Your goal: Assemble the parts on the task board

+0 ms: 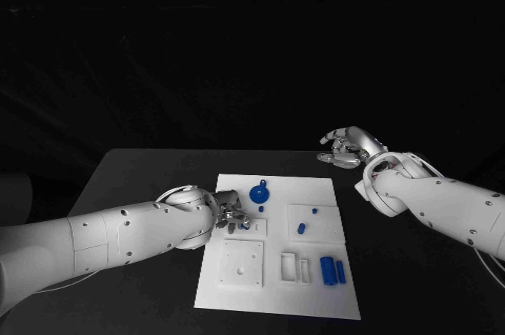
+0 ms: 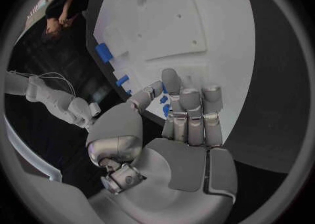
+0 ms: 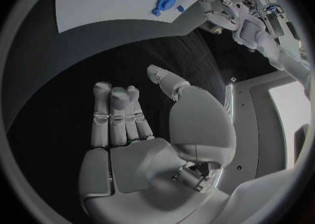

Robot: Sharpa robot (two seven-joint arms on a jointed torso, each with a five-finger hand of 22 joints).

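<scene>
The task board is seen as a matt white plate, plastic in look, with smooth raised blocks and recesses. The parts on it, among them a round blue piece near the board's far edge and two blue bars near its near right corner, are seen as smooth blue plastic with a slight sheen. The table round the board is given a matt black surface. The left hand and right hand are finished in brushed silver metal, and the arm shells in glossy white plastic
</scene>
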